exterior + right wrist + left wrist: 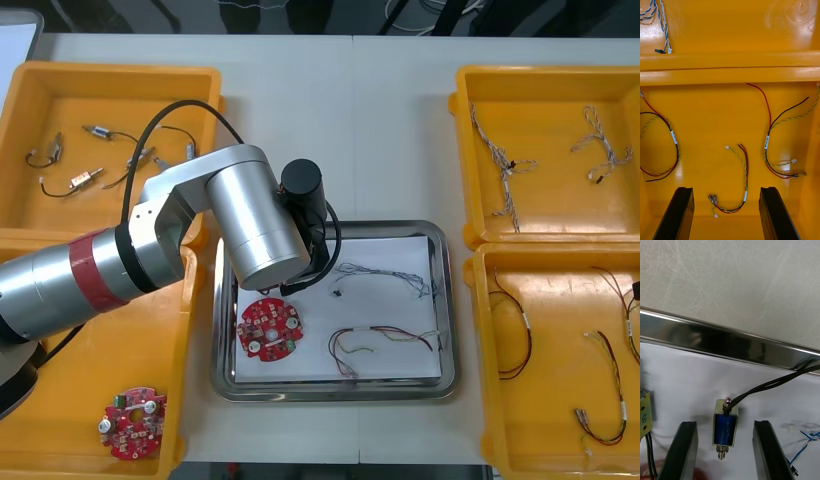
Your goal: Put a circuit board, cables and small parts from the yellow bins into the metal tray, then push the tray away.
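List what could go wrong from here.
The small part lies between the open left jaws in the tray; its black lead trails beside one jaw and could snag as the arm lifts. The open right jaws hang over a red-yellow cable lying flat in the bin; it may slip the grip.

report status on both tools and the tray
Left tool open over the metal tray, small metal part lying between its fingers, ungripped. Right tool open above red and yellow cables in its bin. Nothing blocking.

bins (545, 110) yellow | tray (330, 388) white inside | circuit board (268, 327) red | cable (663, 30) twisted blue-white | small metal part (725, 423) blue
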